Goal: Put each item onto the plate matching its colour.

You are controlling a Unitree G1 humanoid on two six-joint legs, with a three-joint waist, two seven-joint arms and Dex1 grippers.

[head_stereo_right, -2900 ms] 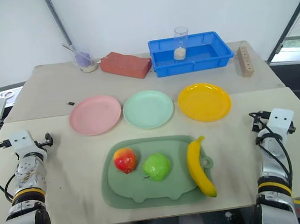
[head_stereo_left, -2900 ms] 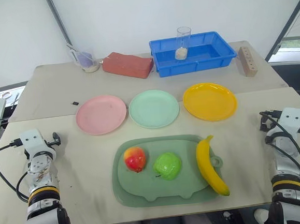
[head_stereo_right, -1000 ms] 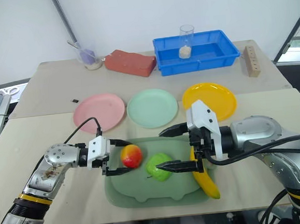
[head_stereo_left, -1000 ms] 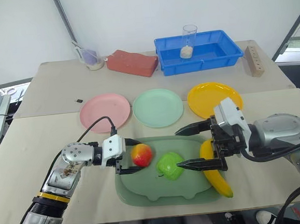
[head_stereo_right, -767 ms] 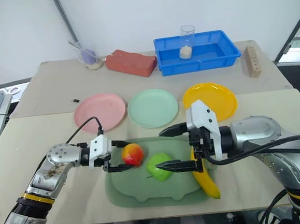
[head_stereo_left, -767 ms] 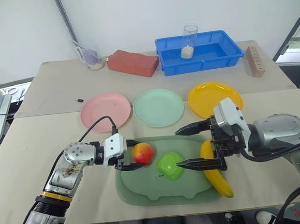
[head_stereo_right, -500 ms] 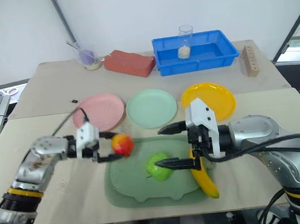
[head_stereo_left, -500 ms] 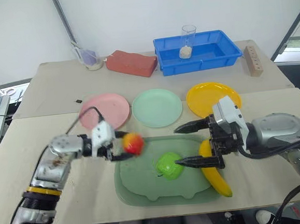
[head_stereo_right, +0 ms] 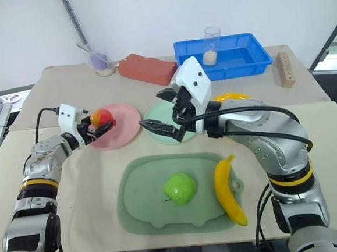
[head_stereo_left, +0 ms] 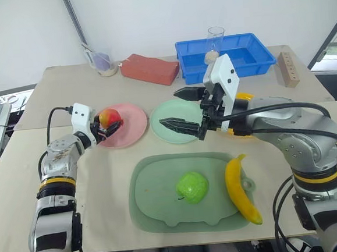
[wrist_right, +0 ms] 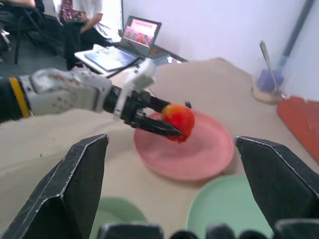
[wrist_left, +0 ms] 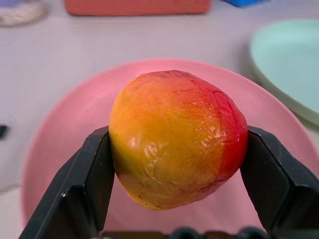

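While held: the left gripper (head_stereo_left: 106,126) is clenched on the apple (head_stereo_left: 109,116), which hangs over the pink plate (head_stereo_left: 130,124), toward its 9 o'clock side; whether it touches the plate I cannot tell.
Apple handling: it looks light and firm, a hollow plastic toy with a wrinkled glossy skin, so probably a bit slippery; the fingers (wrist_left: 84,189) pinch it across its widest part, which looks the safest hold for a round thing.
Right gripper: the right gripper (head_stereo_left: 186,110) stands wide open and carries nothing, above the mint plate (head_stereo_left: 167,113).
Green fruit: the green fruit (head_stereo_left: 191,187) sits near the middle of the green tray (head_stereo_left: 158,211); lumpy and likely light and stiff, best pinched across its middle from the sides.
Banana: the banana (head_stereo_left: 240,188) lies along the tray's 3 o'clock edge, partly over the rim; long and curved, it will likely swing if held at an end, so the mid-length is the place to grip.
Yellow plate: the yellow plate (head_stereo_right: 227,97) is mostly hidden behind the right arm, a sliver of rim showing.
Hard to tell: the apple's underside and the gap between it and the plate.
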